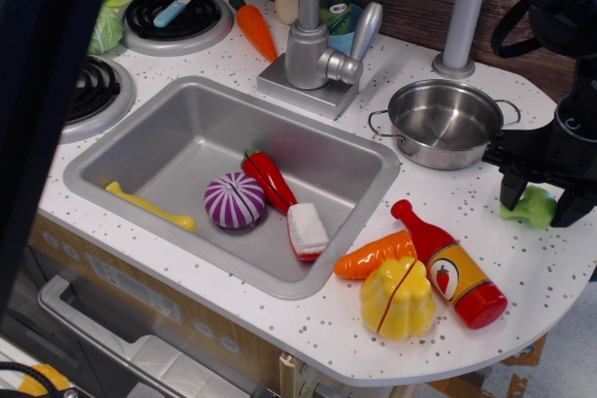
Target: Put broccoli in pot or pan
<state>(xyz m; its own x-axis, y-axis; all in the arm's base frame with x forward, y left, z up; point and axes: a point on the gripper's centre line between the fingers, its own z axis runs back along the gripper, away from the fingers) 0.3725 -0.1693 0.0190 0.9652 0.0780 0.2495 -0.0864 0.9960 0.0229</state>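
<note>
You are seeing the gripper (539,206) straddling the broccoli (532,208) with its black fingers (512,193) spread apart; the pot (445,123) is sitting empty nearby.

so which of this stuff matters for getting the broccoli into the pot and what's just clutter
In play: broccoli, pot, gripper.

Lying about: ketchup bottle, yellow pepper, carrot, purple onion, red chili, banana.
</note>
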